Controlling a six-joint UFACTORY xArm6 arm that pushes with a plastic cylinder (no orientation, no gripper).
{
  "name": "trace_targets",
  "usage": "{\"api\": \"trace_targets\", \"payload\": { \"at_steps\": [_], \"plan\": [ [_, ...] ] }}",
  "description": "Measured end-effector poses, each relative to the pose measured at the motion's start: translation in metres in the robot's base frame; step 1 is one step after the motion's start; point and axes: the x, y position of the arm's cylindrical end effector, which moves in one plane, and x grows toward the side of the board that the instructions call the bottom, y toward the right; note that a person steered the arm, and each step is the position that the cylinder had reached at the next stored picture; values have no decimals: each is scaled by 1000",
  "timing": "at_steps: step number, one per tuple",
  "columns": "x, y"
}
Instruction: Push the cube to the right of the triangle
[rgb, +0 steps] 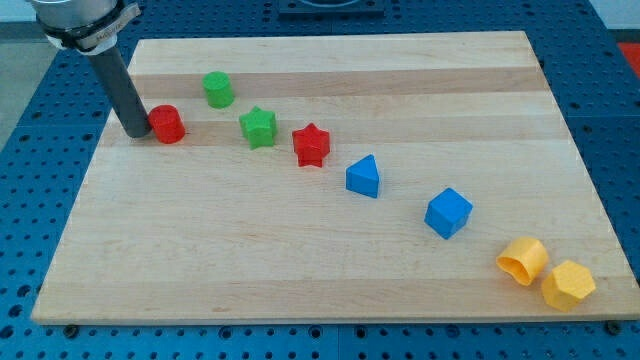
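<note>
Tip (134, 133) touching red block's (167, 124) left side, blue cube (447, 213) right of blue triangle (364, 177), well apart.

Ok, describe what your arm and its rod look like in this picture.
Only my arm's lowest part shows, at the view's top left. A pale grey rounded collar with a darker band under it carries a straight, dark charcoal cylindrical rod. The rod is plain, with no markings, cables or jaws visible. My tip is the rod's blunt lower end, the same dark colour. The rest is out of frame.
</note>
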Motion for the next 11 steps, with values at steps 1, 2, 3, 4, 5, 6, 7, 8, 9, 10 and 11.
{"api": "trace_targets", "payload": {
  "at_steps": [1, 2, 3, 4, 5, 6, 7, 8, 9, 10, 11],
  "plan": [
    [0, 28],
    [0, 34],
    [26, 52],
    [79, 37],
    [112, 99],
    [123, 192],
    [134, 265],
    [172, 333],
    [146, 422],
    [100, 457],
    [145, 478]
  ]
}}
